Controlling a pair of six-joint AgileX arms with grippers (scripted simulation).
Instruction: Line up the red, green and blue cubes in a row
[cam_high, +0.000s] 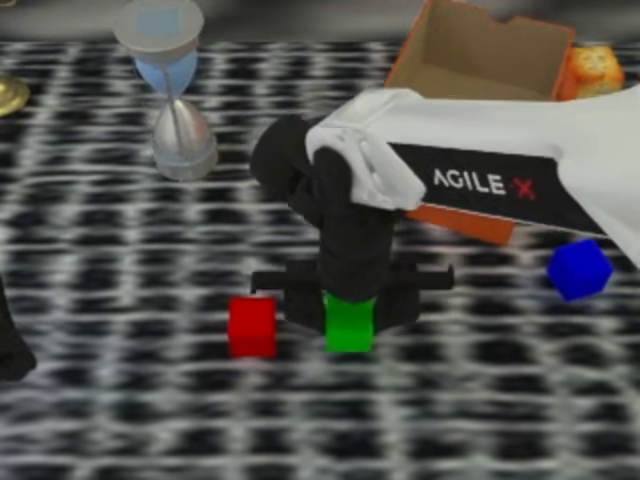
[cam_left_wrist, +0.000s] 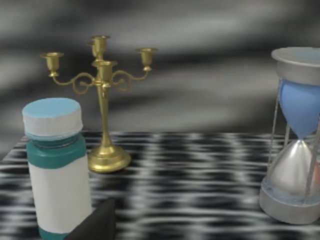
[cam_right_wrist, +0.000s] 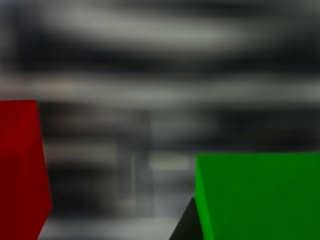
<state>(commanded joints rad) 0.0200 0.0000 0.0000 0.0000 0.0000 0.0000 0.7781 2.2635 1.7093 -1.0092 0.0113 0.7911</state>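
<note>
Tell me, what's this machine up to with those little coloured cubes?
The right arm's end effector is down over the green cube, just beside the red cube at the middle of the table; whether it grips the cube cannot be told. The blue cube sits apart, farther right, not yet in the row. The left arm is parked at the table's left edge.
</note>
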